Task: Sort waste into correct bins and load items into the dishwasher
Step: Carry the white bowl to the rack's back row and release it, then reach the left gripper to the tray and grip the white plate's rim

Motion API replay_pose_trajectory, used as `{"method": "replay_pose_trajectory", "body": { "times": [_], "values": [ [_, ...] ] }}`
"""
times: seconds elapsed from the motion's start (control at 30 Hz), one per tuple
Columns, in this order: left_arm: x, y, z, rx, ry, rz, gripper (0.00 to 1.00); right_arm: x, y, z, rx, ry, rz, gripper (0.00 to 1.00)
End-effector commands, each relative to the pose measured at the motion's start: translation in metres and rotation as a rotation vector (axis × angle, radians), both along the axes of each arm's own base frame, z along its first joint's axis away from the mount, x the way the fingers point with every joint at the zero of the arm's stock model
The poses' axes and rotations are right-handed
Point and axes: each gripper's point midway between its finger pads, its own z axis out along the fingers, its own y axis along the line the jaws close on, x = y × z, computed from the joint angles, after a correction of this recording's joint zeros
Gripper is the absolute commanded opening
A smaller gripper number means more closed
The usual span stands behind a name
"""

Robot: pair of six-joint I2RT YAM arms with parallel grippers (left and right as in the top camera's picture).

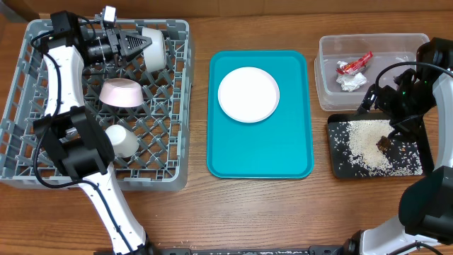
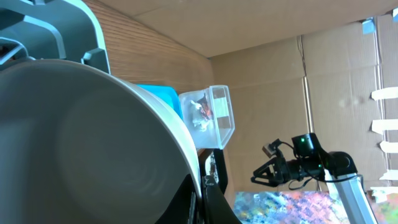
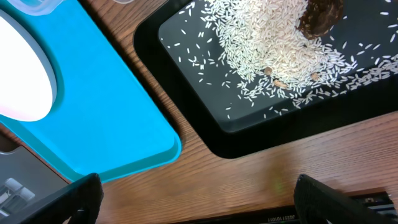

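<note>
My left gripper (image 1: 144, 44) is shut on the rim of the greyish bowl (image 1: 157, 48) and holds it on edge over the far side of the grey dish rack (image 1: 28, 106). In the left wrist view the bowl (image 2: 93, 143) fills the left half of the frame, with the fingers (image 2: 202, 196) pinching its rim. The pinkish bowl (image 1: 122, 92) and the white cup (image 1: 122, 140) sit in the rack. The white plate (image 1: 248, 94) lies on the teal tray (image 1: 262, 156). The clear tub (image 1: 325, 92) holds the red wrapper (image 1: 354, 65) and the paper wad (image 1: 350, 82). The black tray (image 1: 338, 159) holds rice (image 3: 273, 43) and the brown lump (image 3: 320, 15). My right gripper (image 3: 199, 205) is open and empty above the tray.
The right arm (image 1: 425, 85) reaches over the tub and the black tray from the right edge. The left arm (image 1: 60, 71) crosses the rack's left side. Bare wooden table lies between the rack, the teal tray and the bins.
</note>
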Motion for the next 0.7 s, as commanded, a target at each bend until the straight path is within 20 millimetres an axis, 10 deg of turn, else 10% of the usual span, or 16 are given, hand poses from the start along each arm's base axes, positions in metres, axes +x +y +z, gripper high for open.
{"method": "replay_pose_trajectory", "body": {
  "times": [0.0, 0.2, 0.47, 0.67],
  "values": [
    [0.000, 0.007, -0.018, 0.015, 0.054, 0.021, 0.05, 0.001, 0.001, 0.012, -0.015, -0.046, 0.015, 1.00],
    [-0.014, 0.051, -0.048, 0.120, 0.229, 0.134, 0.70, 0.000, 0.001, 0.012, -0.014, -0.044, 0.022, 1.00],
    [-0.034, 0.089, -0.027, 0.062, 0.239, 0.198, 0.99, 0.000, 0.001, 0.013, -0.013, -0.045, 0.022, 1.00],
    [-0.044, 0.101, 0.008, 0.226, 0.157, 0.242, 1.00, 0.000, 0.001, 0.012, -0.013, -0.045, 0.022, 1.00]
  ]
}}
